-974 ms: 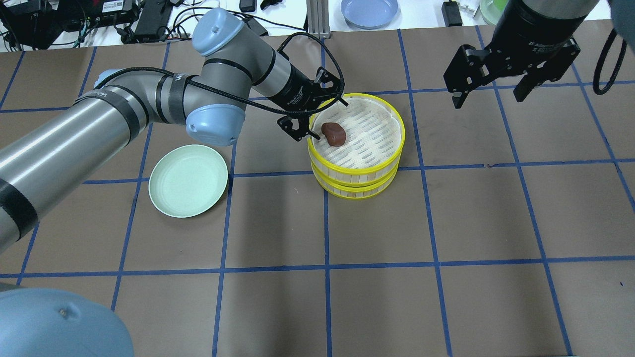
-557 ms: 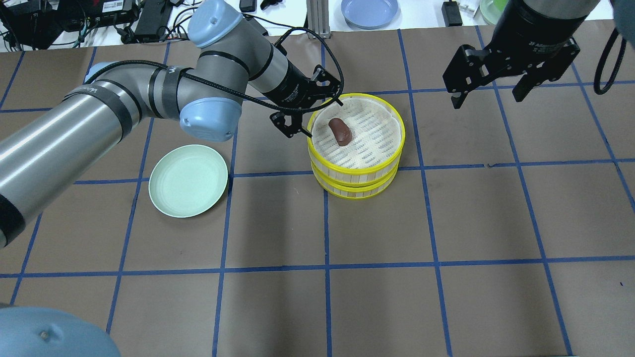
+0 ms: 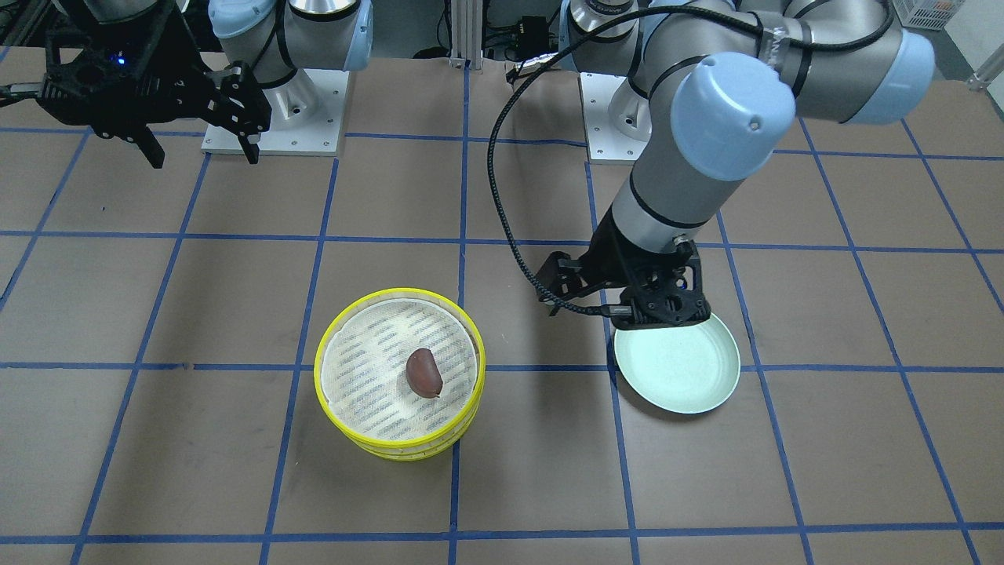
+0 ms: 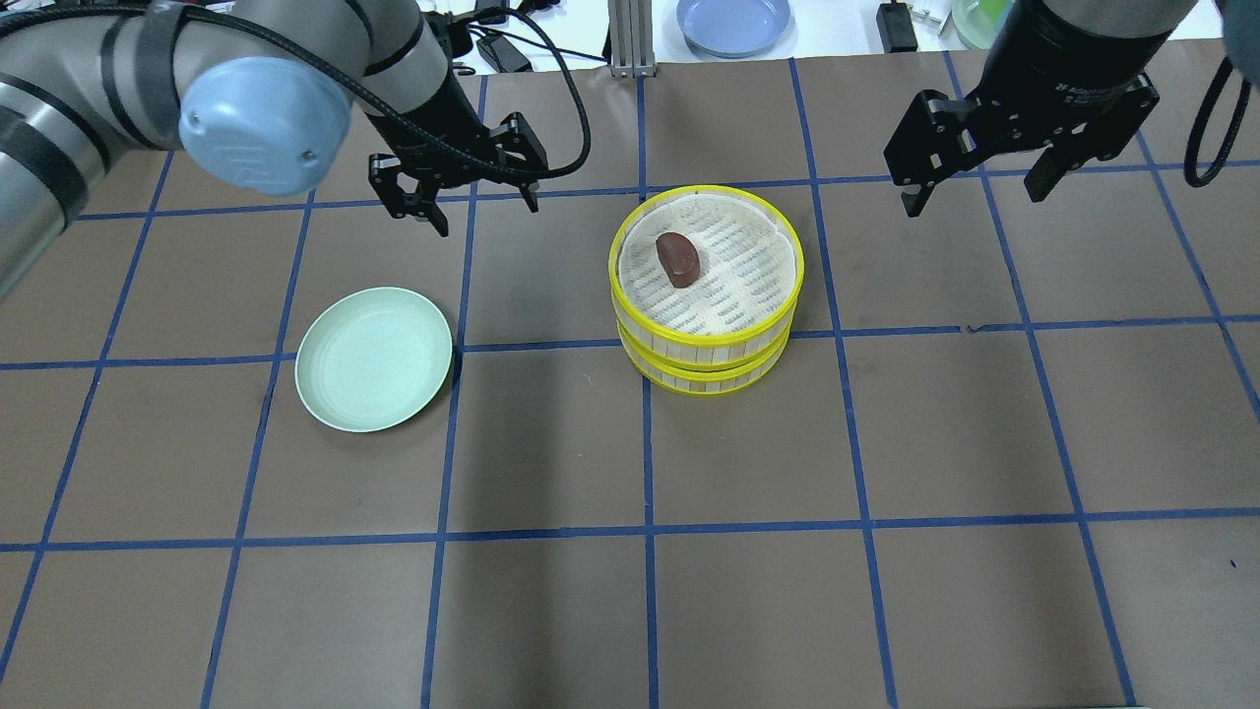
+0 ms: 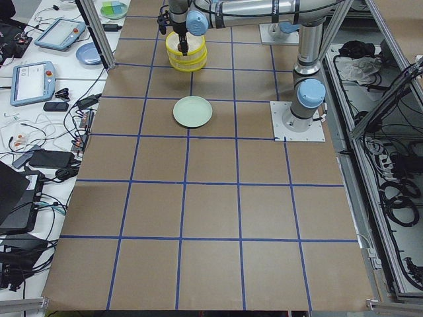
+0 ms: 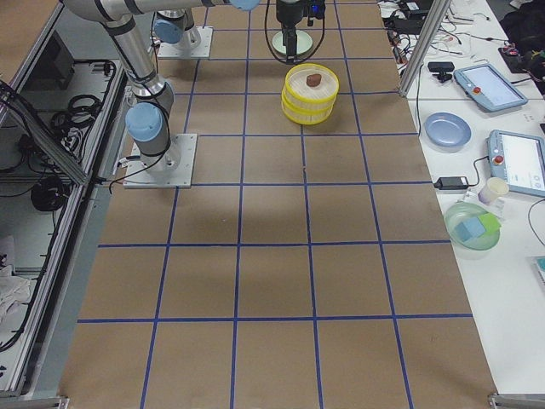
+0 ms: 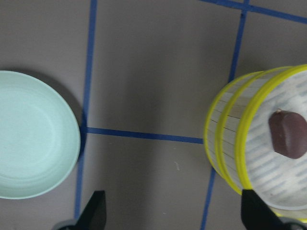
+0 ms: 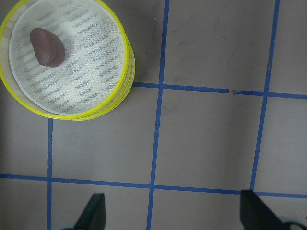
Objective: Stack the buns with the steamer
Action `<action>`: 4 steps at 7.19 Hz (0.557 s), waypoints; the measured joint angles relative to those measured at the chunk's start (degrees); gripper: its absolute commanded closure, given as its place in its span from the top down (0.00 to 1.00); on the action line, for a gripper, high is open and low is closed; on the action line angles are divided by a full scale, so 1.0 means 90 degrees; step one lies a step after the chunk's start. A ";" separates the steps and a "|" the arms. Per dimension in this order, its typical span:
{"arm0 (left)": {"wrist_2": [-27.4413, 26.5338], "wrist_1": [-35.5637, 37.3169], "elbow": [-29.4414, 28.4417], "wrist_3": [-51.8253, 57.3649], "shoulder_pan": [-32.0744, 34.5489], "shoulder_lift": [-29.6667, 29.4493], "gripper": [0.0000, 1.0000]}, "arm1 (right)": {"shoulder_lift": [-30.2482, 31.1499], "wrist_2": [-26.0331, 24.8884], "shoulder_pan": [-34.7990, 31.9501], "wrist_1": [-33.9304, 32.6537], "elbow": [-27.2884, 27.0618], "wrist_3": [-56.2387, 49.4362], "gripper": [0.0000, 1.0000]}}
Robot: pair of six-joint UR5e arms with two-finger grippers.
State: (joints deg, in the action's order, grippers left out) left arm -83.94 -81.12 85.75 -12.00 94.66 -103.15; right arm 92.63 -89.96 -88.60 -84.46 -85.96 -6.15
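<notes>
The steamer [image 4: 704, 350] is two yellow-rimmed trays stacked at the table's middle, also in the front view [image 3: 396, 446] and both wrist views [image 7: 223, 139] [image 8: 86, 62]. The dark reddish-brown bun [image 4: 677, 259] lies in the top tray [image 3: 424, 373] [image 7: 288, 134] [image 8: 46, 46]. The cream-white bun is hidden. My left gripper [image 4: 485, 217] is open and empty, raised left of the steamer, near the plate's far edge [image 3: 620, 310]. My right gripper [image 4: 970, 197] is open and empty, raised to the steamer's right [image 3: 204, 157].
A pale-green plate [image 4: 374, 357] lies empty left of the steamer, also in the left wrist view [image 7: 33, 134]. A blue plate [image 4: 733, 22] and cables and devices lie beyond the table's far edge.
My left gripper has drawn back from the steamer's rim to the left and risen. The brown bun has turned and settled in the top tray. The right arm has not moved.
</notes>
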 measured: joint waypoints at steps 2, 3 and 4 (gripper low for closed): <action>-0.0654 -0.0494 0.0026 0.0939 -0.0337 0.0461 1.00 | 0.0001 -0.0006 0.0000 -0.0002 0.0000 0.0000 1.00; -0.0779 -0.0741 0.0054 0.1248 -0.0422 0.0705 1.00 | 0.0000 -0.0010 0.0000 -0.0009 0.0000 0.0000 1.00; -0.0871 -0.0951 0.0108 0.1458 -0.0465 0.0947 1.00 | 0.0001 -0.0013 0.0000 -0.0010 0.0000 0.0000 1.00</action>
State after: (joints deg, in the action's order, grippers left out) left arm -91.78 -89.68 86.73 1.12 90.48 -94.63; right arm 92.64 -90.08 -88.59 -84.56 -85.96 -6.15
